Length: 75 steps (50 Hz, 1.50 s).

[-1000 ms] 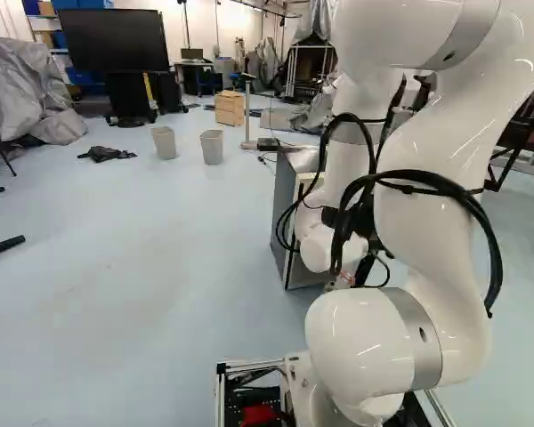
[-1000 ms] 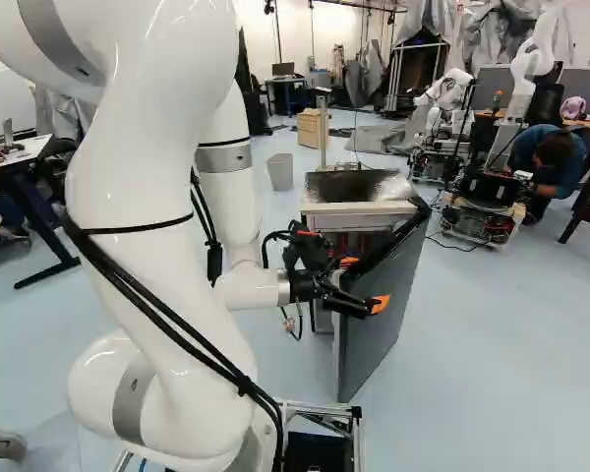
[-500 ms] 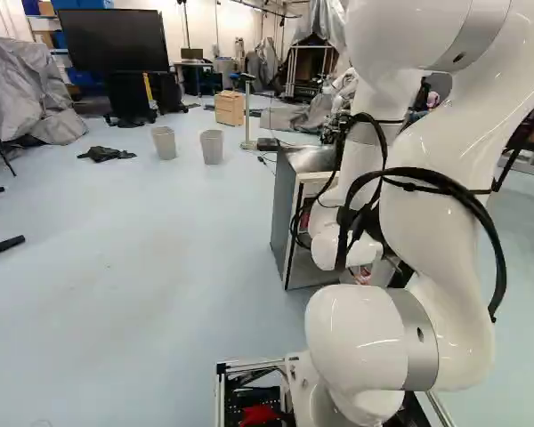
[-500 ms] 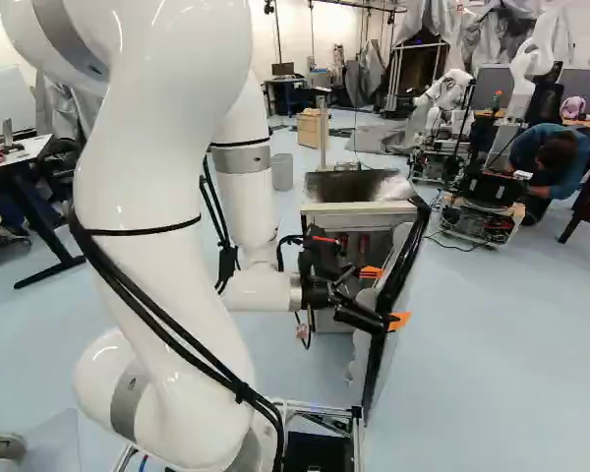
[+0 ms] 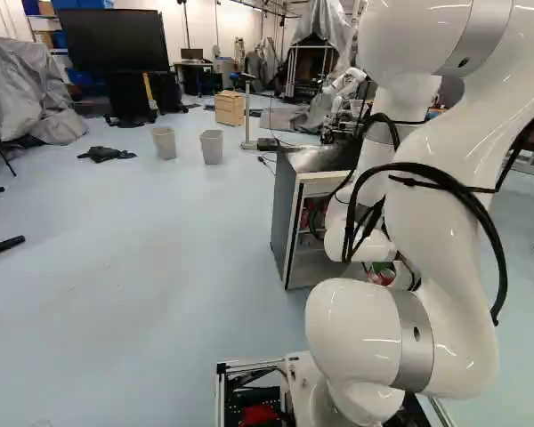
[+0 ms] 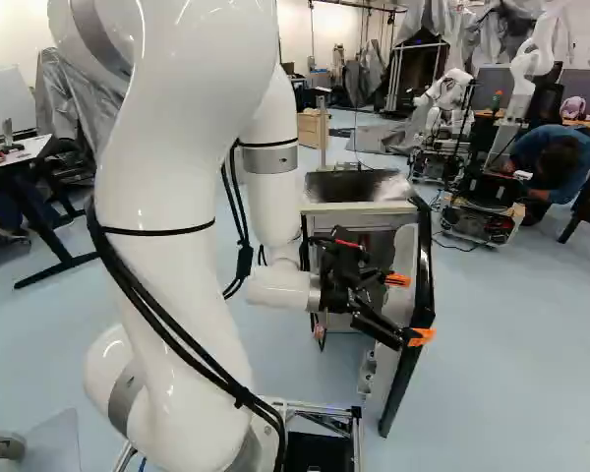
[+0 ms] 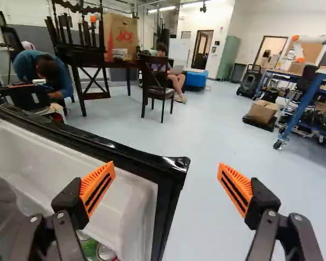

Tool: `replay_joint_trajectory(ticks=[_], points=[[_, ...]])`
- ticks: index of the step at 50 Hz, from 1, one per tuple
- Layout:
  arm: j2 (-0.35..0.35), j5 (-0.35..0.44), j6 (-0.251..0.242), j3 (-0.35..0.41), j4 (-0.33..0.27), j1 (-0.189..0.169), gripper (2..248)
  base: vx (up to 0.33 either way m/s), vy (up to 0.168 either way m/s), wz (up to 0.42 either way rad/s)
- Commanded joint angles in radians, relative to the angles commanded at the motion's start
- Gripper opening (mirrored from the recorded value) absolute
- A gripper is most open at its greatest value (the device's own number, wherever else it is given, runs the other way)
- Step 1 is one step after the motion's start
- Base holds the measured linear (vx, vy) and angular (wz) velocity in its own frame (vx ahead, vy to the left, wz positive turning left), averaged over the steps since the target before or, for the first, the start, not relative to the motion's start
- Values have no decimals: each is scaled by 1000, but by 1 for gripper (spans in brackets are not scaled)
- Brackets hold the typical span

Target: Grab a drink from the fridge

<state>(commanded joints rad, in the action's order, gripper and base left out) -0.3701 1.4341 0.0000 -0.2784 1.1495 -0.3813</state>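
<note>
Orange pads (image 7: 99,187) tip the two black fingers of the gripper (image 6: 410,309), which stand wide apart with nothing clasped between them. Beyond them, the black-rimmed, white-lined fridge door (image 7: 111,144) hangs open, its free corner showing in the gap; one finger shows over the white lining, the other over the pale blue floor (image 7: 206,212). Two metal drink cans, one green (image 7: 88,246) and one red and silver (image 7: 106,254), show between the first finger and the door's black edge; only partly in sight, they seem to sit in a door pocket. Joined to the gripper, the glossy white arm (image 6: 162,265) reaches in front of the boxy grey fridge (image 5: 286,218). Two light grey bins (image 5: 212,147) stand well apart from it in the left base view, near a pale wooden drawer cabinet (image 5: 230,108). Past the door, the wrist view shows a dark wooden chair (image 7: 157,84).
</note>
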Motion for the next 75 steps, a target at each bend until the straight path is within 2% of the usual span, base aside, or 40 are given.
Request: replay_joint_trajectory(ticks=[24,37,75], points=[[-61,0,0,-103,2,-139,247,0,0,0],[-99,0,0,-167,2,-202,247,0,0,0],[-227,0,0,-389,2,-335,247,0,0,0]])
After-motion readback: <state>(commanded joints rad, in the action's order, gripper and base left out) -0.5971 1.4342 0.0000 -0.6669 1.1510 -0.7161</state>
